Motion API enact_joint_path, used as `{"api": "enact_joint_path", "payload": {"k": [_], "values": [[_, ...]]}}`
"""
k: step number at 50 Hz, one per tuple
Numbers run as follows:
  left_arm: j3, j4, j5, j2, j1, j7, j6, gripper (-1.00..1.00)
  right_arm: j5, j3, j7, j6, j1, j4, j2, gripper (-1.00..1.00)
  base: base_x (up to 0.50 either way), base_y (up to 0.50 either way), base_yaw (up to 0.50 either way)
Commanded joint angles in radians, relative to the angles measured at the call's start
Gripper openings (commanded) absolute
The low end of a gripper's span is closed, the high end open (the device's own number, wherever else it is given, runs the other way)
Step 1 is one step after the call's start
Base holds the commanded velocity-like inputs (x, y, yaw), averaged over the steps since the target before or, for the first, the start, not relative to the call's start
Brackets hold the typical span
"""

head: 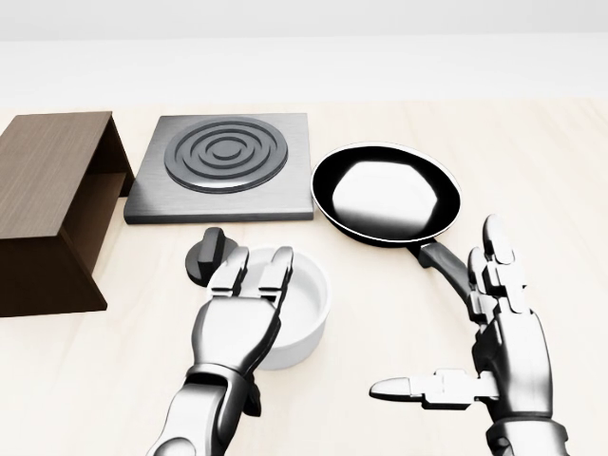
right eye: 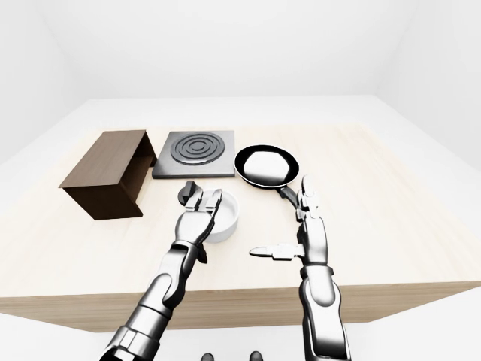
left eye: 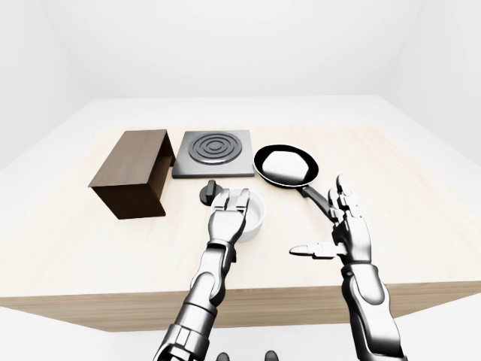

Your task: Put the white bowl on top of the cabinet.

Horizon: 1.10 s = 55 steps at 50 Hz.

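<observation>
**Left hand over the bowl, right hand spread beside it**

Our left fingers (head: pixel 278 267) lie extended over the near rim of the round white ceramic bowl (head: pixel 309 313), not closed round it; the left hand (head: pixel 237 323) covers its left part. Our right hand (head: pixel 503 347) hovers apart, fingers straight and spread, thumb pointing left, holding nothing. The bowl sits on the pale wooden desk (head: pixel 532 171). A small dark knob (head: pixel 207 252) stands just beside it. Near the right fingertips runs the handle of the glossy black frying pan (head: pixel 388 195). The grey square hotplate with ringed burner (head: pixel 226 163) lies beyond, and the dark brown wooden cabinet (head: pixel 43 209) stands at the head view's left.
</observation>
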Motion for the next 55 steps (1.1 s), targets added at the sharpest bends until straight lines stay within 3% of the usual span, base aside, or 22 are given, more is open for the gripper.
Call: {"api": "enact_joint_path", "payload": {"k": [1, 41, 42, 55], "values": [[0.000, 0.015, -0.007, 0.000, -0.006, 0.008, 0.000, 1.00, 0.000, 0.001, 0.000, 0.001, 0.002, -0.003, 0.000, 1.00, 0.00, 0.00, 0.00], [0.001, 0.076, -0.018, -0.001, -0.031, 0.038, 0.000, 1.00, -0.002, 0.002, 0.001, 0.003, 0.001, -0.005, 0.001, 1.00, 0.00, 0.00, 0.00], [0.000, 0.075, -0.016, 0.000, -0.029, 0.040, 0.000, -1.00, -0.002, 0.003, 0.000, 0.004, 0.002, -0.007, 0.001, 1.00, 0.00, 0.00, 0.00], [-0.013, 0.079, -0.001, -0.014, -0.028, 0.043, 0.000, -1.00, -0.001, 0.003, -0.001, 0.003, -0.001, -0.002, 0.000, 1.00, 0.00, 0.00, 0.00]]}}
